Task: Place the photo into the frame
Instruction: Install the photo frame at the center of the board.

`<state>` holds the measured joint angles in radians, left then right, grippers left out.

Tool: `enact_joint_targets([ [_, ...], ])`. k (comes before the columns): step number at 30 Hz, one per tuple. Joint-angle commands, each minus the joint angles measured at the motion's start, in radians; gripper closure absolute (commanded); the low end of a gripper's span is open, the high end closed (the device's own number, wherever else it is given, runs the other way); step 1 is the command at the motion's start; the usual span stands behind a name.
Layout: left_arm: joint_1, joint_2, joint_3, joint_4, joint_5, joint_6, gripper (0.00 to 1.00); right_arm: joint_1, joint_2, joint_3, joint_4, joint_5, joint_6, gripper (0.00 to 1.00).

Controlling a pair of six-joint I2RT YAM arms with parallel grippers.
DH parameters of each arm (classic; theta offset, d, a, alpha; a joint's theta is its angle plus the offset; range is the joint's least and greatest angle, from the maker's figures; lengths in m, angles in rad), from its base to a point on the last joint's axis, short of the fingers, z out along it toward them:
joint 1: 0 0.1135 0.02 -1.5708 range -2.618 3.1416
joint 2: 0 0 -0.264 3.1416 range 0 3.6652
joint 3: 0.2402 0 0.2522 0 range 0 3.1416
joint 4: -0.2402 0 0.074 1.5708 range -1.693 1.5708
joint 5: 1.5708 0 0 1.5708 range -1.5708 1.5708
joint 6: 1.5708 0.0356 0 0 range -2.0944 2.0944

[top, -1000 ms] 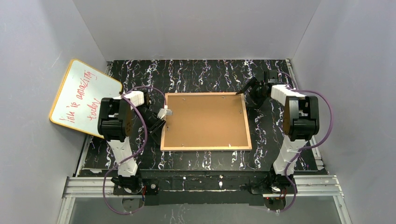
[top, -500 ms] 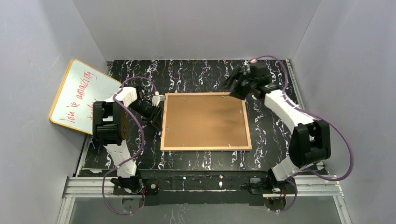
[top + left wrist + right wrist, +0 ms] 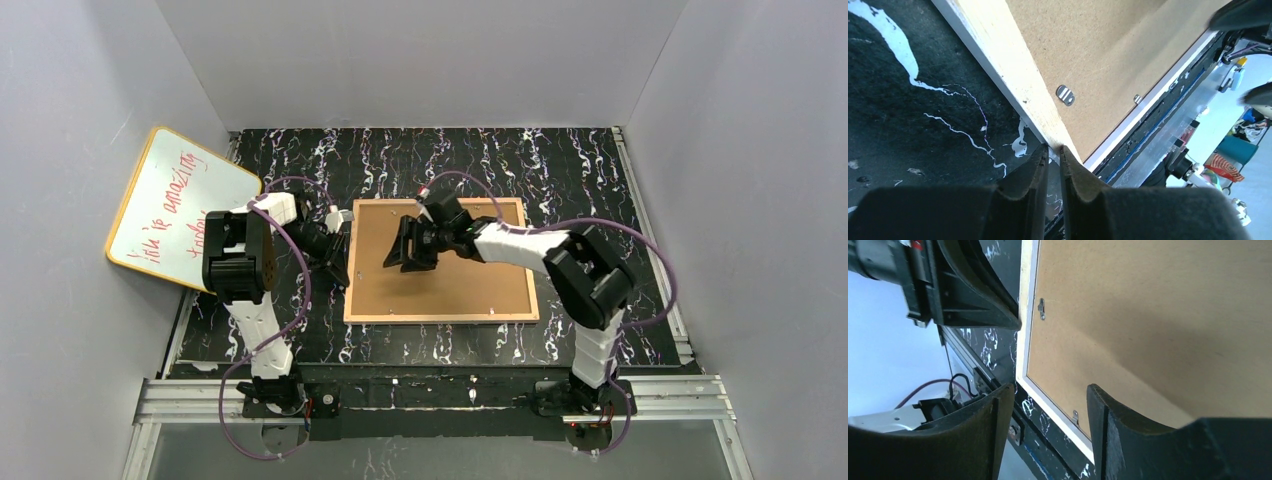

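The frame [image 3: 440,318] lies reverse side up in the middle of the table, its tan wood rail around a brown backing board [image 3: 470,280]. The photo is not in view. My left gripper [image 3: 342,245] is at the frame's left edge. In the left wrist view its jaws [image 3: 1054,149] are nearly together, tips against the rail [image 3: 1013,75], with nothing seen held. My right gripper [image 3: 405,255] is open and empty, reaching across above the left part of the board. In the right wrist view [image 3: 1048,390] it hangs over the board [image 3: 1148,315] and the frame's near left corner [image 3: 1024,375].
An orange-rimmed whiteboard [image 3: 175,205] with red handwriting leans against the left wall. Small metal tabs [image 3: 1066,95] sit along the frame's inner edge. Grey walls close in the black marbled table [image 3: 450,160] on three sides.
My right arm has swung from the frame's far right corner across to above the board's left part. My left gripper has shifted a little along the left edge. The frame has not moved.
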<state>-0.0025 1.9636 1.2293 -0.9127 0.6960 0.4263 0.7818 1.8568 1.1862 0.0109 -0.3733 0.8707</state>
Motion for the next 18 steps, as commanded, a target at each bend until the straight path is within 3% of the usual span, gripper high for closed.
enact_joint_targets([
  [1,-0.002,-0.006,-0.034,0.045,-0.026,-0.013,0.89,0.047,0.088,0.110,0.099,-0.028,0.020,0.38],
  [9,-0.002,-0.020,-0.059,0.059,-0.046,-0.017,0.91,0.086,0.266,0.257,0.089,-0.058,0.024,0.43],
  [18,-0.002,-0.020,-0.064,0.064,-0.057,-0.017,0.93,0.103,0.337,0.313,0.084,-0.062,0.027,0.45],
])
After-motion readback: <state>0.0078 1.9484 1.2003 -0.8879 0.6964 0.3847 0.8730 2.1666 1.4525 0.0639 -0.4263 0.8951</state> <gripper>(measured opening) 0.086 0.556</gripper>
